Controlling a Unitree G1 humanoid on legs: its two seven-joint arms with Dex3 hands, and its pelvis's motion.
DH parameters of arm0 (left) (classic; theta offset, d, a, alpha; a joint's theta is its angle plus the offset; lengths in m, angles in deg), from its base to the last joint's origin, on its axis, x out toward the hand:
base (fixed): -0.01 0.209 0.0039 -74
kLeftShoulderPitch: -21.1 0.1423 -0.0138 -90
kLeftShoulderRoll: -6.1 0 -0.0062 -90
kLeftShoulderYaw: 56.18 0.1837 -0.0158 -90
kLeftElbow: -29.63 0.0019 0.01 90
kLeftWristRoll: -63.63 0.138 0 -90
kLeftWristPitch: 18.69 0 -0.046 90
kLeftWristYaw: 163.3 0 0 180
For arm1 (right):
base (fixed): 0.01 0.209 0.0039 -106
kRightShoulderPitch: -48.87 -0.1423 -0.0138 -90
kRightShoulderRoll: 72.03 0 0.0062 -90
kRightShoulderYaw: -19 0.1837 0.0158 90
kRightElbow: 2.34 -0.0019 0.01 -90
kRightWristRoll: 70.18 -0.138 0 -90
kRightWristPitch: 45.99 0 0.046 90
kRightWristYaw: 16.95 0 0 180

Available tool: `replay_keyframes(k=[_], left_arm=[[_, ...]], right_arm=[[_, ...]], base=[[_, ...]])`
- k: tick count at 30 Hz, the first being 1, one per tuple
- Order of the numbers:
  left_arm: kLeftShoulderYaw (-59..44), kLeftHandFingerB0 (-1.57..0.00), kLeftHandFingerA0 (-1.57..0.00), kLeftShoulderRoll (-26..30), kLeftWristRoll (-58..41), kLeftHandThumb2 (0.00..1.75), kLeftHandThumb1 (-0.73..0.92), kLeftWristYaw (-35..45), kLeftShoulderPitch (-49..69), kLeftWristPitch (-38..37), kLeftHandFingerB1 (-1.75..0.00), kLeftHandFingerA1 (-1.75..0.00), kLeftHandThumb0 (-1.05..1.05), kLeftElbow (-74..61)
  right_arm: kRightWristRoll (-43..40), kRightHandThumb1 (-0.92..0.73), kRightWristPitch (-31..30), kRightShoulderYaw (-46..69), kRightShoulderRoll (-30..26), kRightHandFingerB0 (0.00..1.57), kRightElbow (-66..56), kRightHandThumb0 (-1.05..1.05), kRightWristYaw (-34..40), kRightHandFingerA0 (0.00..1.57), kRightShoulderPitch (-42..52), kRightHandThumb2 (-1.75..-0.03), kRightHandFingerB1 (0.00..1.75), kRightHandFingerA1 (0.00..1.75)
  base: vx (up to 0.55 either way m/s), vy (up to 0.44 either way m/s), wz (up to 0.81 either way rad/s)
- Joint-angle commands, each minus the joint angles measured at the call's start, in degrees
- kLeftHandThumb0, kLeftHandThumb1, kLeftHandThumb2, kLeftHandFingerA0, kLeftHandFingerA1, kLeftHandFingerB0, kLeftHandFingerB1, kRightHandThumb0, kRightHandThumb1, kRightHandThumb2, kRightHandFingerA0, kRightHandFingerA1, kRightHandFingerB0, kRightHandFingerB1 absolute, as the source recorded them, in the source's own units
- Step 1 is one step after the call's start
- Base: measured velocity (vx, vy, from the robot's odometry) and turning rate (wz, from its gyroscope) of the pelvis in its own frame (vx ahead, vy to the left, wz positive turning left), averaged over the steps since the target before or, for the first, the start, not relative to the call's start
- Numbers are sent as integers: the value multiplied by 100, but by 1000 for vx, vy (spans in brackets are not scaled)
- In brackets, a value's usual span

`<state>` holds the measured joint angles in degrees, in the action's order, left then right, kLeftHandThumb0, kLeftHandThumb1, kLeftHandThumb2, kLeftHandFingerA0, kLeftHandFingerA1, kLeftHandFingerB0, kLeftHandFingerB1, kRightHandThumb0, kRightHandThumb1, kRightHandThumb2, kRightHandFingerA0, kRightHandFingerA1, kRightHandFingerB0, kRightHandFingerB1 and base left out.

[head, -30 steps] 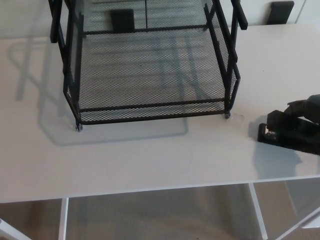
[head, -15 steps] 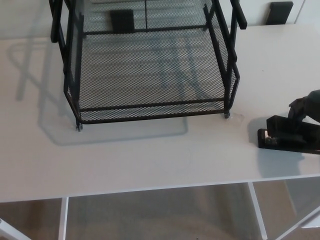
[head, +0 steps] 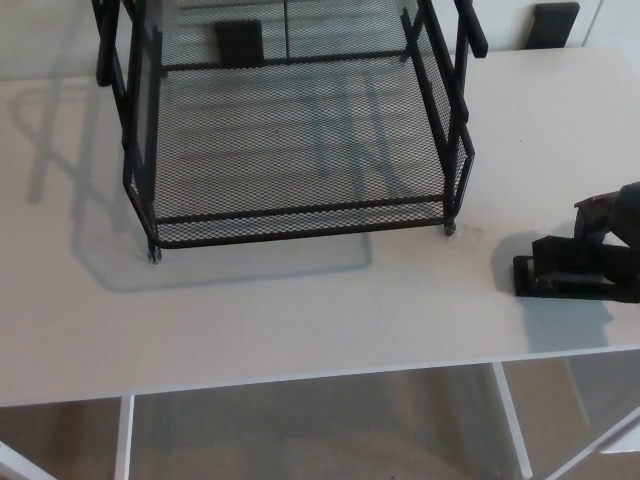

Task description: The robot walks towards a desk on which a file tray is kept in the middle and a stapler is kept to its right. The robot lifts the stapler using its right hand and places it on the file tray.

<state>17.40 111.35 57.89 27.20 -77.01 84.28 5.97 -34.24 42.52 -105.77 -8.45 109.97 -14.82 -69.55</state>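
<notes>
- Black mesh file tray [head: 300, 212] stands on white surface [head: 300, 310].
- Black stapler [head: 565, 275] lies flat on surface, to right of file tray, near its front right corner but apart from it.
- Right robot hand [head: 615, 218] is also right of file tray, over rear part of stapler, mostly cut by picture edge.
- Cannot tell if robot hand is spread or clamped on stapler.
</notes>
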Motion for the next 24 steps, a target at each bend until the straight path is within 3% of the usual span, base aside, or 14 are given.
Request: replay_keyframes(k=[1, 3, 5, 7, 9, 11, 12, 13, 14, 16, 18, 21, 22, 24], left_arm=[[99, -15, -29, 76, 109, 115, 67, 6, 83, -167, -64, -74, -85, 74], [56, -12, -18, 67, 58, 65, 92, 5, 82, -135, -67, -79, -84, 73], [32, -14, -28, 62, 36, 115, 67, 13, 93, -201, -64, -74, -89, 119], [28, -14, -19, 62, 34, 67, 92, -19, 81, -157, -67, -79, -84, 112], [82, -13, -27, 76, 86, 116, 69, -36, 69, -113, -63, -73, -89, 110], [103, -14, -20, 84, 103, 71, 92, -1, 89, -131, -65, -76, -84, 112], [136, -15, -30, 83, 142, 116, 70, 4, 97, -230, -64, -74, -89, 185], [123, -14, -20, 85, 131, 67, 92, -16, 73, -203, -66, -77, -86, 236], [112, -14, -29, 87, 120, 116, 69, -24, 64, -181, -64, -74, -90, 245], [115, -14, -21, 96, 107, 71, 92, -3, 86, -138, -67, -78, -85, 205], [108, -15, -20, 95, 95, 70, 92, -17, 109, -126, -66, -76, -86, 186], [33, -13, -27, 88, 22, 116, 69, -30, 119, -145, -63, -73, -90, 239], [51, -14, -19, 92, 39, 70, 92, -33, 115, -145, -65, -75, -86, 242], [95, -13, -29, 106, 78, 116, 70, -4, 154, -170, -62, -73, -88, 225]], right_arm=[[359, -51, 639, 1300, -32, 93, 109, -23, 3320, 122, 564, -99, 113, 135], [362, -50, 611, 1379, -59, 94, 55, -21, 3294, 120, 551, -98, 116, 136], [343, -48, 651, 1579, -133, 95, -66, -16, 3344, 120, 503, -100, 118, 135], [295, -50, 703, 1763, -188, 93, -142, -18, 3344, 117, 437, -101, 118, 135], [208, -48, 756, 2012, -319, 95, -348, -14, 3182, 121, 338, -104, 122, 138], [73, -50, 795, 2260, -382, 95, -542, -14, 2984, 122, 290, -105, 123, 139], [39, -55, 774, 2429, -433, 71, -692, -9, 2891, 90, 245, -98, 158, 175], [36, -49, 797, 2563, -451, 97, -789, -13, 2879, 124, 204, -106, 124, 139], [37, -52, 824, 2636, -452, 76, -828, -9, 2872, 93, 178, -104, 152, 173], [12, -46, 874, 2845, -508, 99, -992, -14, 2714, 124, 105, -107, 124, 139], [79, -49, 861, 2972, -522, 74, -1141, -11, 2625, 89, 66, -99, 157, 173], [333, -46, 1029, 3034, -581, 81, -1205, -12, 2743, 93, -237, -107, 158, 173], [371, -48, 1037, 3045, -603, 80, -1240, -13, 2688, 93, -305, -108, 158, 175], [406, -48, 1010, 3091, -616, 81, -1400, -15, 2429, 95, -464, -109, 156, 175]], base=[[0, 0, 0], [0, 0, 0], [0, 0, 0], [0, 0, 0], [0, 0, 0], [0, 0, 0], [0, 0, 0], [0, 0, 0], [0, 0, 0], [0, 0, 0], [0, 0, 0], [0, 0, 0], [0, 0, 0], [0, 0, 0]])
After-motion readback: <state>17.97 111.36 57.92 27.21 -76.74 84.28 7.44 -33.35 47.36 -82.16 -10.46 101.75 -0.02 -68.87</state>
